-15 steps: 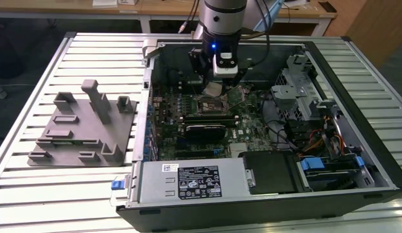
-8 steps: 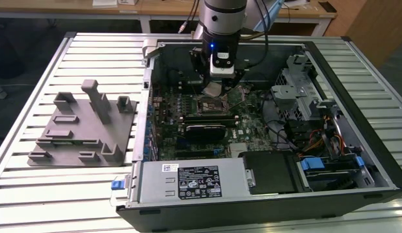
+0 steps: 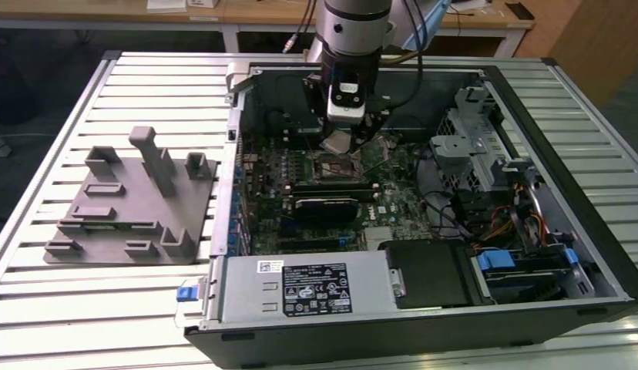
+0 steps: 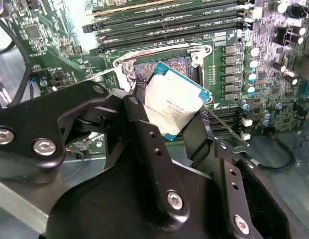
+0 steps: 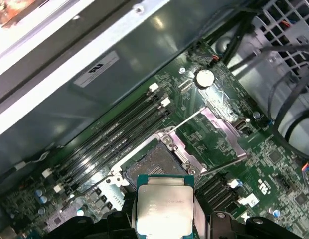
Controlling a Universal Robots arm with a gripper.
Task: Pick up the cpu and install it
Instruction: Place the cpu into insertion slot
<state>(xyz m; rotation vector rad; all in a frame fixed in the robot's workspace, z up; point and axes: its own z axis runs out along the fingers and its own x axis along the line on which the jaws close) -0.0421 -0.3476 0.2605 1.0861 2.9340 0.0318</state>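
cpu (image 4: pixel 174 107) was picked: clamped in the gripper (image 4: pixel 168 118), tilted, hovering just above the socket (image 5: pixel 150 167), upper centre of the exterior view. Socket held no chip yet, load plate (image 5: pixel 222 130) swung open, so seating remained. Motherboard (image 3: pixel 391 204) sat inside the open computer case (image 3: pixel 401 339); grey fixture (image 3: pixel 129 200) stood outside, centre left.

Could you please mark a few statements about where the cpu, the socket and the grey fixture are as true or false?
1. The gripper holds the cpu. True.
2. The cpu is seated in the socket. False: it is held over the empty socket.
3. The socket's retaining frame is swung open. True.
4. The grey fixture stands inside the computer case. False: it stands on the slatted table, on the exterior view's left of the case.
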